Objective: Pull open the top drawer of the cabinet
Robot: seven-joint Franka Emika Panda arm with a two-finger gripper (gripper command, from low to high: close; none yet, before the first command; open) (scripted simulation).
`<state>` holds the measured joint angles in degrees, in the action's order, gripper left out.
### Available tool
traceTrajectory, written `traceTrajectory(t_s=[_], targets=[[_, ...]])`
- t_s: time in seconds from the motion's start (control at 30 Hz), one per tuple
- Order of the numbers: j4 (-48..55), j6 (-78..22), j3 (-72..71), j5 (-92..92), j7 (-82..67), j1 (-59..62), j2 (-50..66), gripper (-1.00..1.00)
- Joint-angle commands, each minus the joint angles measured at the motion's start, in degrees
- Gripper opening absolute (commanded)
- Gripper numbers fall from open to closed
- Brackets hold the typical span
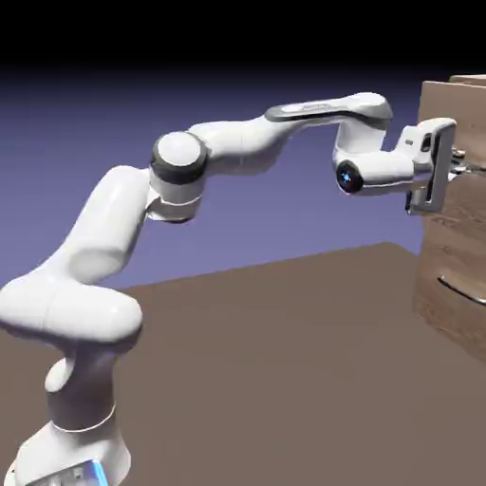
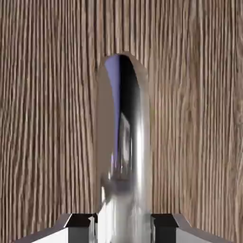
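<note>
The brown wood-grain cabinet (image 1: 456, 228) stands at the exterior view's right edge. My gripper (image 1: 457, 166) reaches level against the top drawer (image 1: 465, 123), at its thin bar handle (image 1: 472, 167). In the hand view the drawer's wood (image 2: 47, 118) fills the picture. The shiny metal handle (image 2: 126, 142) runs up the middle, and my gripper (image 2: 122, 227) is shut on it, a grey fingertip pressing on each side at the bottom edge.
A lower drawer front with its own bar handle (image 1: 463, 289) sits below my hand. The brown table (image 1: 285, 361) stretches between the robot's base and the cabinet.
</note>
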<state>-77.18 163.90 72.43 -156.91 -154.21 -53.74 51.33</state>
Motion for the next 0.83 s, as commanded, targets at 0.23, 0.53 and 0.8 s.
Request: traceTrajectory(t_s=[0.23,0.53,0.8], targets=[[-16.6,-4.7,8.8,-3.6,-6.6,-14.1,-5.2,-1.00],[-33.9,-8.5,22.3,-5.1,-11.2,-32.7,-8.4,-1.00],[-42.9,-9.9,31.0,-4.8,-11.7,-43.8,-7.7,1.00]])
